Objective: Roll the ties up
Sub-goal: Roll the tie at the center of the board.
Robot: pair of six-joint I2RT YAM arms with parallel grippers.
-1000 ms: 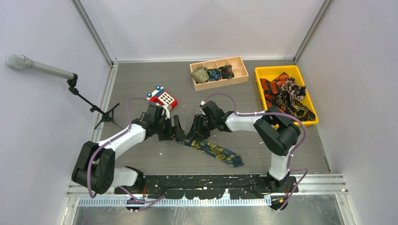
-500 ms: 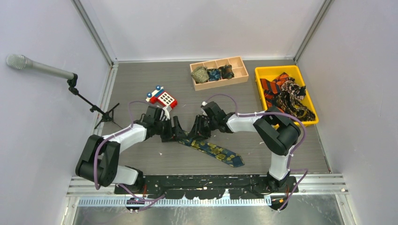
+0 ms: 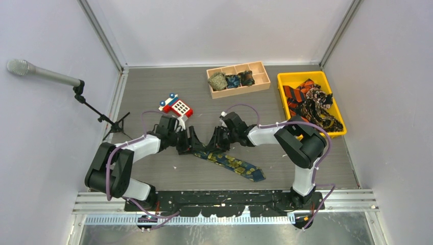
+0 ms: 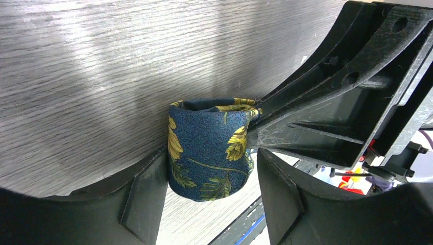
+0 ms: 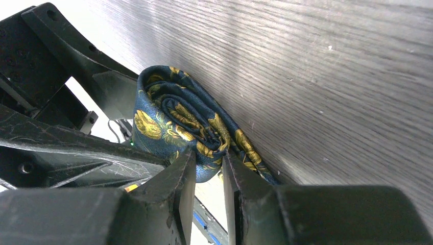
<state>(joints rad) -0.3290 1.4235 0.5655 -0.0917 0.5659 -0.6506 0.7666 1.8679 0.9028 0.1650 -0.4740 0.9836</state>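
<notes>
The navy tie with yellow-gold flowers is partly rolled. Its coil [image 4: 209,148] stands on the table between my two grippers, and its flat tail [image 3: 240,167] runs toward the near right. My left gripper [image 4: 210,164] straddles the coil. Its left finger [image 4: 148,189] touches the coil, while a thin gap remains at the right finger [image 4: 286,199], so it is open. My right gripper [image 5: 208,161] is shut on the coil's layers [image 5: 178,117] from the opposite side. In the top view the left gripper [image 3: 195,144] and right gripper [image 3: 212,142] meet at mid table.
A red-and-blue toy phone [image 3: 176,106] lies just behind the left arm. A wooden compartment box [image 3: 261,77] at the back holds three rolled ties [image 3: 232,80]. A yellow bin [image 3: 298,75] at the right holds loose ties [image 3: 311,104]. A microphone stand [image 3: 97,115] is at the left.
Both pairs of jaws have narrowed, the right ones closing onto the coil's layers. The left arm has drawn in slightly toward the coil.
</notes>
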